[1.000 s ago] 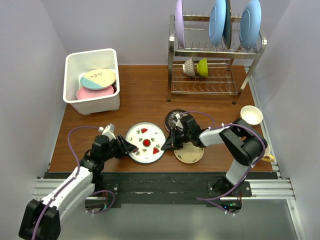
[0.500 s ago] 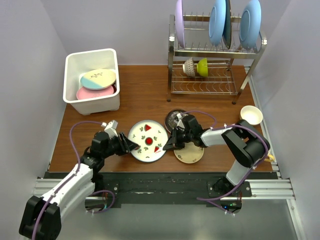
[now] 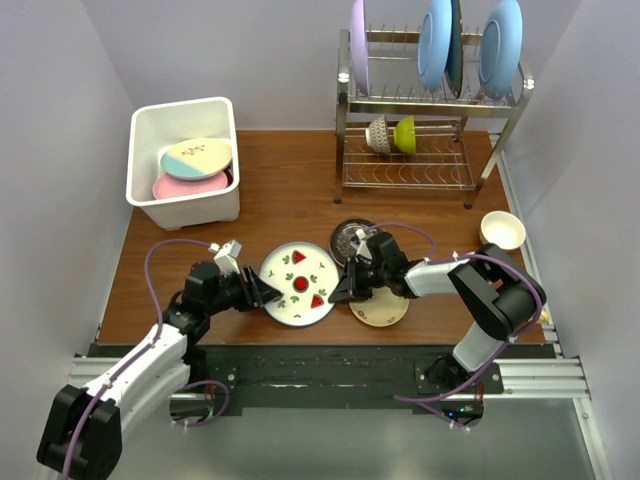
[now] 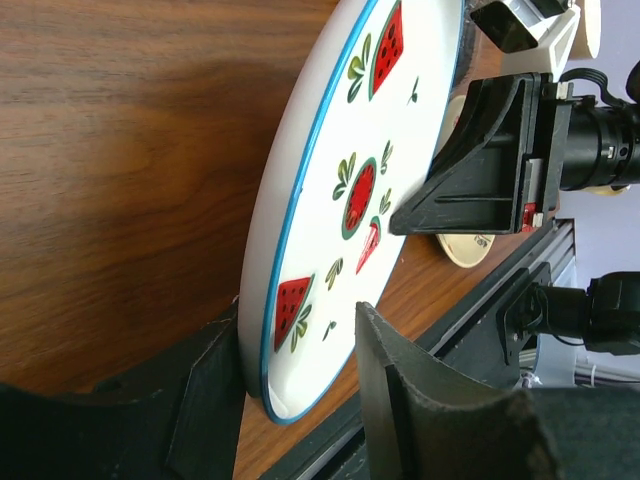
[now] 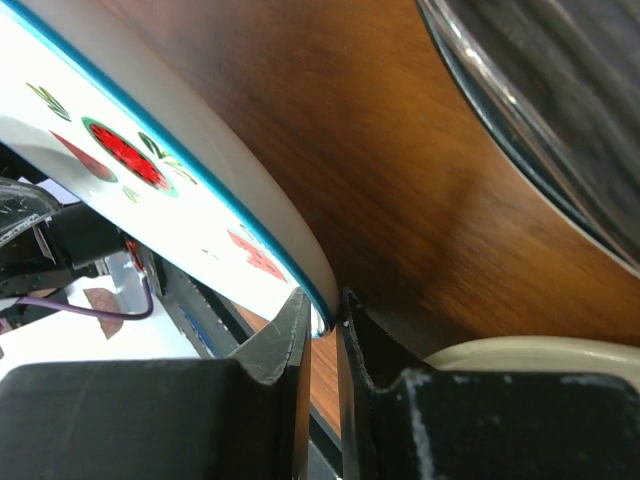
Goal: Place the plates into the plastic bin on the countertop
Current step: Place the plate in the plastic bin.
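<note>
The white plate with red-green fruit motifs (image 3: pixel 298 285) lies on the countertop (image 3: pixel 280 210) between both arms. My right gripper (image 3: pixel 338 291) is shut on its right rim (image 5: pixel 322 318), which is lifted slightly off the wood. My left gripper (image 3: pixel 262 293) straddles the plate's left rim (image 4: pixel 295 325), open, with a gap between the upper finger (image 4: pixel 400 390) and the plate's face. The white plastic bin (image 3: pixel 150 125) at the back left holds a half-blue half-cream plate (image 3: pixel 196 157) resting on a pink plate (image 3: pixel 178 188). A dark glass plate (image 3: pixel 349 236) and a cream plate (image 3: pixel 382 310) sit beside the right gripper.
A two-tier steel rack (image 3: pixel 430 105) at the back right holds lilac and light-blue plates upright, with small bowls on its lower shelf. A cream bowl (image 3: pixel 502 230) stands at the right edge. The table's front edge runs just in front of both grippers.
The fruit plate has shifted slightly to the right with the right gripper's pinch. The left gripper has followed it to the right, still astride the left rim.
</note>
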Controlling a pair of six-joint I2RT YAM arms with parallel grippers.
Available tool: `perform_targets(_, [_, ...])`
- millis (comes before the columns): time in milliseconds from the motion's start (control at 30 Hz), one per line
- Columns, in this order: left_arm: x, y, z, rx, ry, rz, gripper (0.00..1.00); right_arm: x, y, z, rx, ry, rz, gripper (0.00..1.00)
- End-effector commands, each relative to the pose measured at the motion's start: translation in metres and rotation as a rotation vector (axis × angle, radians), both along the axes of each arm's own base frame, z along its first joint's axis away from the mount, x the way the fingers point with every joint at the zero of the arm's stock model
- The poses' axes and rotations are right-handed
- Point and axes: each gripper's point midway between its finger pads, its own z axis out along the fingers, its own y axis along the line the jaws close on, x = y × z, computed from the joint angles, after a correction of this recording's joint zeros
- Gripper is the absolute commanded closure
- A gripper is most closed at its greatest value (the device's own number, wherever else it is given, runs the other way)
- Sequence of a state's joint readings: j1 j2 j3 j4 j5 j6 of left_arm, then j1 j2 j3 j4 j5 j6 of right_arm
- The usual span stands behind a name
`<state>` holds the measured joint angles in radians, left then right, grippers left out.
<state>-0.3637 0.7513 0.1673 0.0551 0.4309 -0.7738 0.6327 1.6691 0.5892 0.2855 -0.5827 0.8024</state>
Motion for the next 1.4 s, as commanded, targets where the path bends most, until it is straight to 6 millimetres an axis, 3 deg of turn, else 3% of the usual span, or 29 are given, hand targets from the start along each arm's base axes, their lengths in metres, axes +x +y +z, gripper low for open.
perform_targets(0, [-0.001,-0.039,0.073,-0.179,-0.185,-0.180,0.53,0.004,0.026,0.039,0.135,-0.138,0.083,1.00])
perform_targets(133, [-0.002,-0.045,0.070,-0.177,-0.178,-0.198,0.61,0.004,0.028,0.044,0.151,-0.149,0.088,1.00])
perform_targets(333, [-0.003,-0.050,0.069,-0.177,-0.171,-0.206,1.00,0.003,0.027,0.047,0.155,-0.163,0.090,1.00])
perform_targets(467, [0.004,-0.044,0.072,-0.151,-0.182,-0.155,1.00,0.003,0.025,0.045,0.145,-0.159,0.089,0.98])
perform_targets(600, [0.008,-0.036,0.074,-0.126,-0.183,-0.093,1.00,0.004,0.025,0.044,0.141,-0.153,0.085,0.89])
perform_targets(800, [0.012,-0.029,0.078,-0.108,-0.174,-0.037,1.00,0.003,0.022,0.046,0.130,-0.171,0.075,0.36])
perform_targets(900, [0.015,-0.027,0.077,-0.101,-0.171,-0.014,1.00,0.004,0.020,0.052,0.127,-0.194,0.066,0.20])
perform_targets(1033, [0.017,-0.024,0.078,-0.095,-0.171,0.005,1.00,0.007,0.017,0.061,0.124,-0.233,0.056,0.13])
perform_targets(1367, [0.024,-0.016,0.098,-0.098,-0.202,0.075,1.00,0.007,0.012,0.079,0.126,-0.283,0.044,0.09])
